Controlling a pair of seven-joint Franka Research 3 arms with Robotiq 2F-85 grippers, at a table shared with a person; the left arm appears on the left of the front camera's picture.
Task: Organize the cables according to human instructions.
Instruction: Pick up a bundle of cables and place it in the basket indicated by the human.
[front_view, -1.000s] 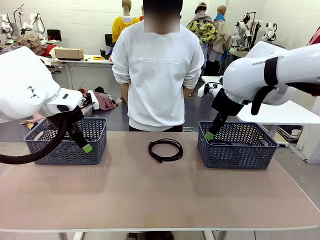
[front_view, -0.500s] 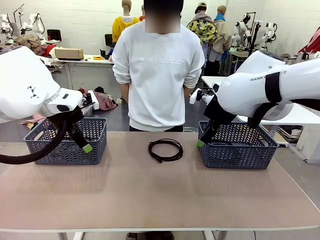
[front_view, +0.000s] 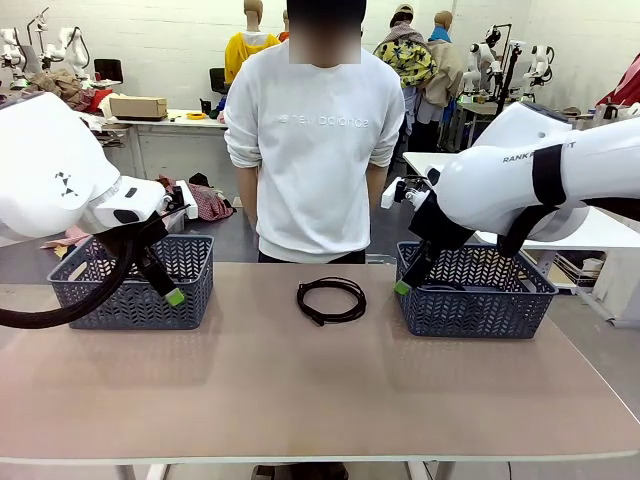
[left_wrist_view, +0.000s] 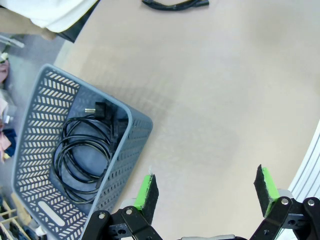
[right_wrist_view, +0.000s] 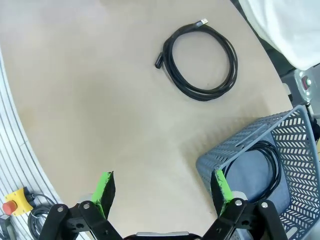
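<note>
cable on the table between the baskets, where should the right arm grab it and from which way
Probably from straight above, closing on the bundled loops of the cable at one side of the ring. It lies flat on the table, so the jaws should straddle the strands across the ring's line. The right gripper is open and the plug ends look harder to pinch.

A robotics lab: white walls, cluttered workbench (front_view: 165, 118), clothes piled around, worktable (front_view: 300, 390) with grey baskets (front_view: 130, 280)
</note>
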